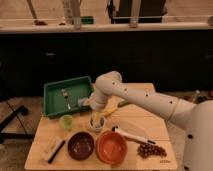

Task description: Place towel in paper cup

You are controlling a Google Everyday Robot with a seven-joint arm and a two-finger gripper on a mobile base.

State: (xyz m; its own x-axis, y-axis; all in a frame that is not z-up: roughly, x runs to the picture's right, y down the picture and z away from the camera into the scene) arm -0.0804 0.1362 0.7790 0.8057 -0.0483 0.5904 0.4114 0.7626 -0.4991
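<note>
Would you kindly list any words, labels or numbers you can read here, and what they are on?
None can be read.
A small dark marking on the table, front right corner, is too small to read.
The claw hangs just above the paper cup; neither shows readable text.

The place looks like a mock kitchen set up in a lab or office. A small light wooden counter (145,122) carries a green plastic tray (55,95), a dark brown bowl (81,145), an orange bowl (111,147) and a bunch of dark grapes (150,150). The white robot's hand (96,119) hangs over its middle, with long dark cabinets (150,55) behind.
</note>
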